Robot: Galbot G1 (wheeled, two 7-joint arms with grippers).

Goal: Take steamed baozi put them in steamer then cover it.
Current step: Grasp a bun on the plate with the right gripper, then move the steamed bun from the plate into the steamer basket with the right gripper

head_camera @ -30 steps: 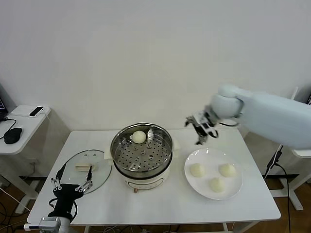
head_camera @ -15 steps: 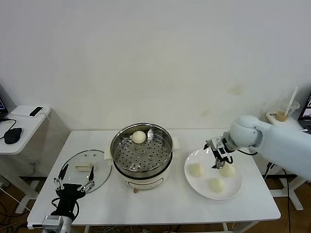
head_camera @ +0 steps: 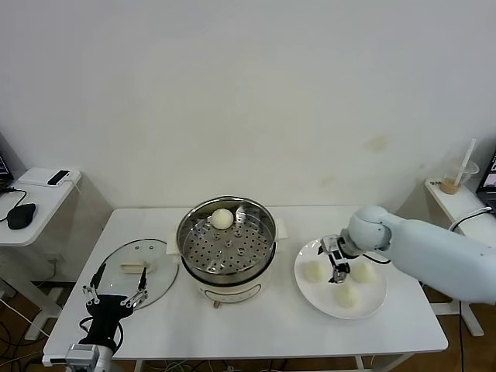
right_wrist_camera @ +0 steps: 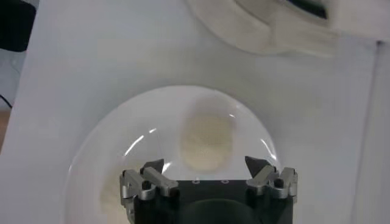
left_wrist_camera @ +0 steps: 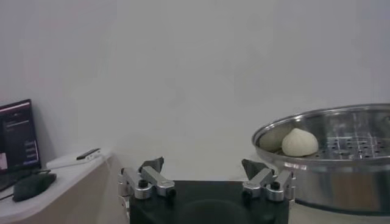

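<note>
Swung down from beside the steamer's [head_camera: 225, 242] far rim to hang low over the plate [head_camera: 306, 288] since the earlier frame: the right gripper [head_camera: 336, 260], fingers spread wide and holding nothing. Sits now among three steamed baozi — one [head_camera: 314, 271] just to its left, one [head_camera: 362, 271] just to its right, one [head_camera: 346, 294] nearer the table's front edge. Seen from the right wrist, a bun [right_wrist_camera: 207, 140] lies straight ahead between the open jaws of the right gripper [right_wrist_camera: 205, 165], just beyond the fingertips and centred on the gap; round, so no long axis to line up with. Probably calls for a short drop and a closing, after a small shift over the bun. A fourth bun [head_camera: 222, 218] already rests on the perforated tray at the steamer's back. Cover [head_camera: 136, 269] lies flat on the table left of the steamer, handle up. Parked at the table's front left corner, near the cover's front edge, the left gripper [head_camera: 116, 293], fingers also wide apart and empty. Clearly the nearer arm for the plate: the right.
</note>
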